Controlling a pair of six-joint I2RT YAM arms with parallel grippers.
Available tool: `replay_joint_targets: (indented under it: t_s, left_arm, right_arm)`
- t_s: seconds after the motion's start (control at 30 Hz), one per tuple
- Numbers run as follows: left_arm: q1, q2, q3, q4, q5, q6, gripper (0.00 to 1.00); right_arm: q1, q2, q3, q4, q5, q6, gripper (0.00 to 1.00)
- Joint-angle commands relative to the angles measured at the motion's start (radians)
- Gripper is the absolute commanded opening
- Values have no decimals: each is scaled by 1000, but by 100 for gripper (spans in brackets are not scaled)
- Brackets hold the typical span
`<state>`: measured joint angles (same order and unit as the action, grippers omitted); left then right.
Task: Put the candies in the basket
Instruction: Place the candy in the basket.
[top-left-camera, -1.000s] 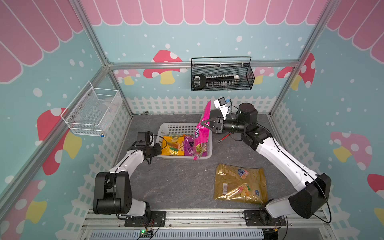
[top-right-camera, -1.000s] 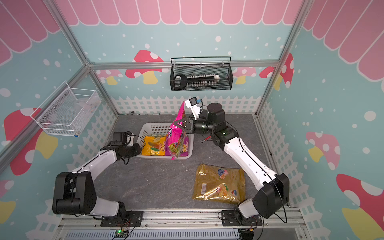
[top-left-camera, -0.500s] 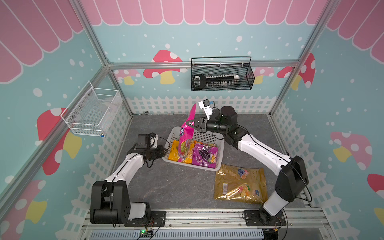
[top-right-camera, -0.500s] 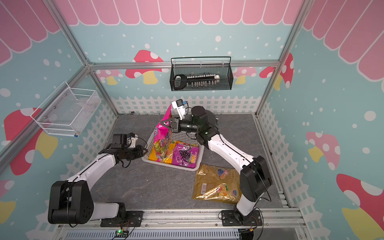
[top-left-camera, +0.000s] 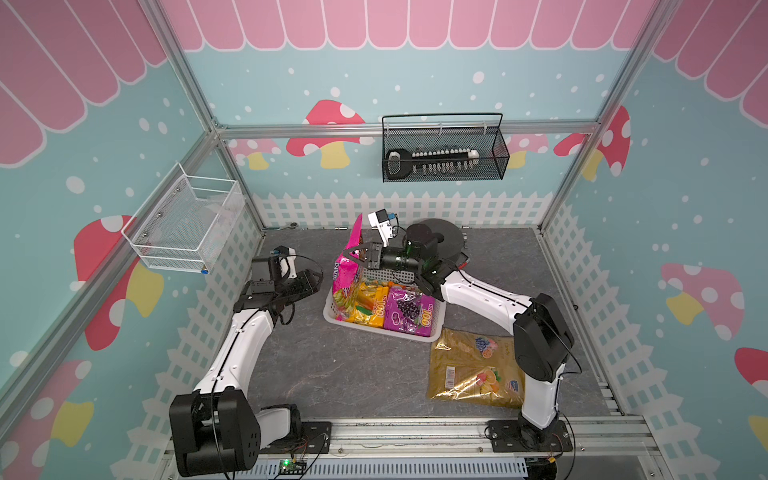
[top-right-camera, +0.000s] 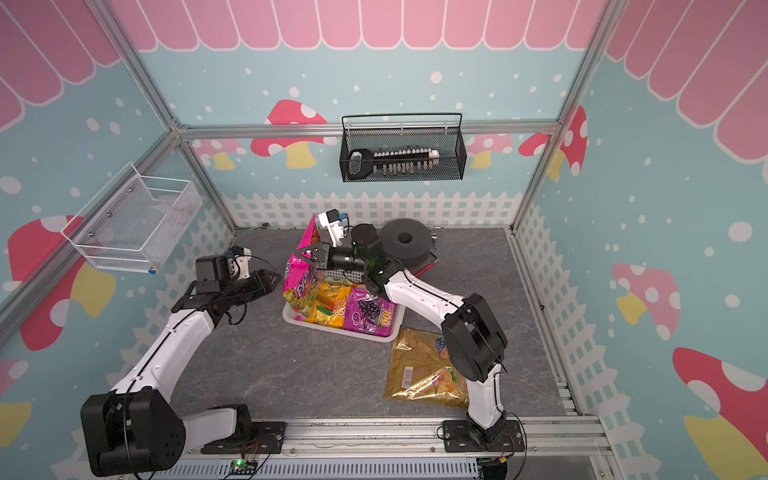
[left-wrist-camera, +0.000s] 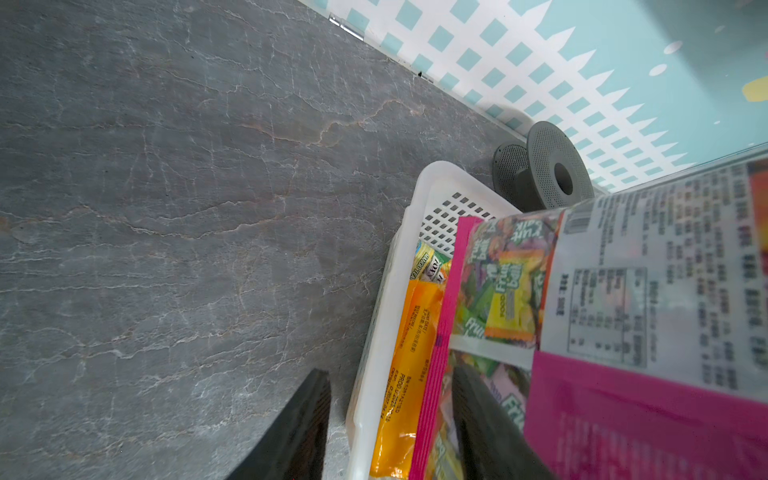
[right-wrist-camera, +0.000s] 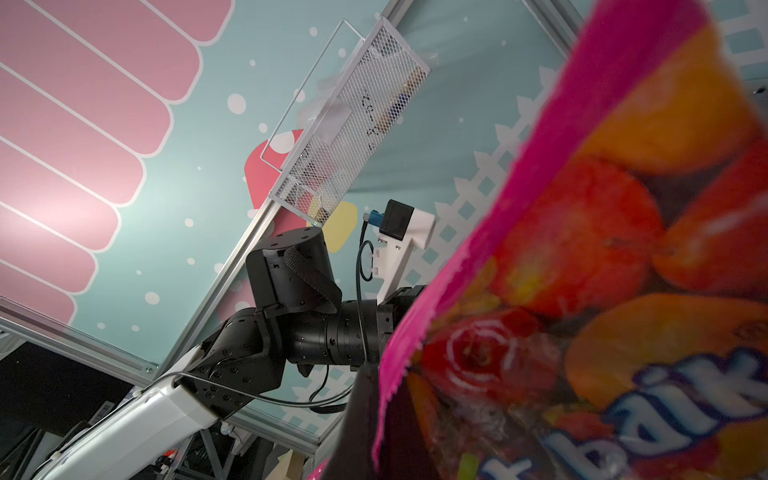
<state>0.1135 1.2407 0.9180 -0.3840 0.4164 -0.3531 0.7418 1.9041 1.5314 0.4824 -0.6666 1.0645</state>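
Right jaws gripping magenta bag (top-left-camera: 345, 272), spool (top-right-camera: 405, 247) behind basket (left-wrist-camera: 436, 171), gold bag (top-right-camera: 422, 370) beside

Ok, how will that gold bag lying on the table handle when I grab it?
Likely floppy: the gold bag lies flat and wrinkled, so it should sag from a pinch. Its glossy film may slip. Probably needs an edge grip.
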Motion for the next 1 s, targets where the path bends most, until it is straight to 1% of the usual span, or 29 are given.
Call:
replay_joint_targets:
  t_s: [0.0,0.1,0.17,0.23,0.3,0.4,0.5,0.57,0.67,0.83,0.9,0.97]
  left_arm:
    - [8,16,20,40,14,-8,51]
    - [8,42,33,51,23,-9,51]
    - [7,59,42,56,26,-9,51]
    - [8,72,52,58,26,-7,51]
    - [9,74,56,59,24,-5,51]
    - [13,68,55,58,0,-19,51]
    - [17,67,59,58,-5,-21,51]
    - [19,64,59,58,-8,-22,51]
    - [20,67,60,64,-10,-19,51]
    - [20,87,58,77,21,-27,51]
    - [19,96,58,82,35,-31,51]
    - [19,100,58,84,38,-35,51]
  right_arm:
    - [2,-52,-20,195,10,26,0]
    - [2,-68,-60,198,36,29,0]
    - [3,-50,-47,210,44,59,0]
    - [9,-15,1,245,13,101,0]
    - [16,50,74,252,-21,119,0]
    - [29,111,165,263,-47,155,0]
    - [36,148,215,282,-65,184,0]
    - [39,153,215,284,-71,186,0]
    - [38,138,173,281,-70,162,0]
    - [38,92,105,298,-60,140,0]
    - [38,85,115,310,-50,141,0]
    - [39,88,158,310,-56,133,0]
